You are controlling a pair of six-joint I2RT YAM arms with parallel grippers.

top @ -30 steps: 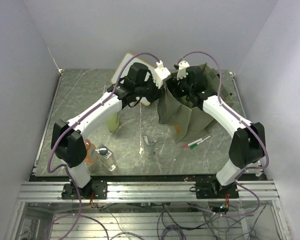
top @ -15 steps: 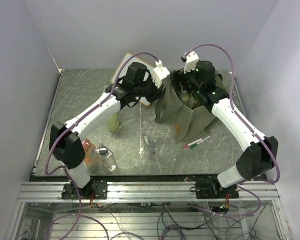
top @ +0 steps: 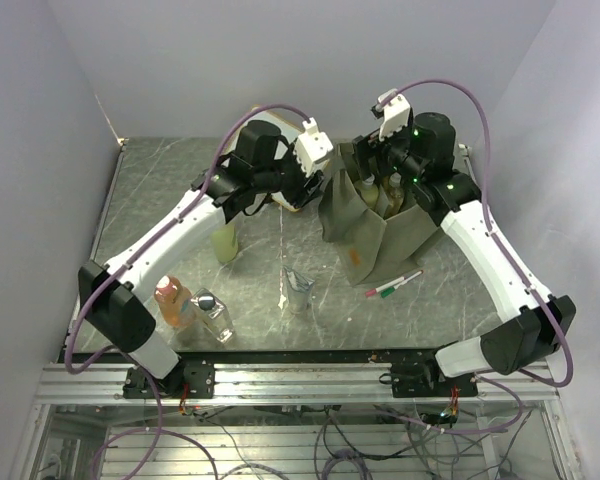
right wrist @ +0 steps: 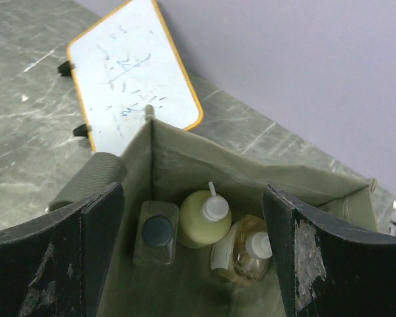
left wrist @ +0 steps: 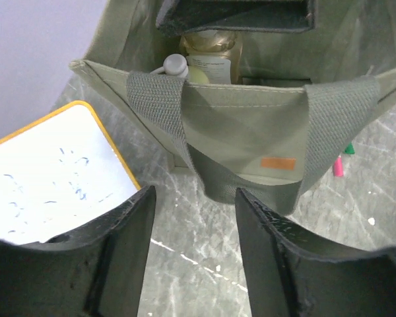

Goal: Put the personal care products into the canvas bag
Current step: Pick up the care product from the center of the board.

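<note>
The olive-green canvas bag (top: 370,225) stands upright at the back right, its mouth open. Inside it, the right wrist view shows a clear square glass bottle (right wrist: 158,234), the yellow-green pump bottle (right wrist: 197,223) and the amber bottle (right wrist: 247,254). On the table lie the pale-green bottle (top: 225,242), the orange-pink bottle (top: 170,300), a second clear square bottle (top: 212,315) and the clear pouch (top: 300,290). My left gripper (top: 302,185) is open and empty just left of the bag (left wrist: 244,142). My right gripper (top: 380,170) is open and empty above the bag's mouth (right wrist: 193,198).
The wood-framed whiteboard (top: 255,125) lies at the back behind my left arm; it also shows in the left wrist view (left wrist: 53,172). Red and green marker pens (top: 395,285) lie in front of the bag. Grey walls close in on both sides and the back.
My left gripper has drawn back to the left, off the bag's rim. My right gripper has risen out of the bag. The bag's left side has dropped back and stands straighter.
</note>
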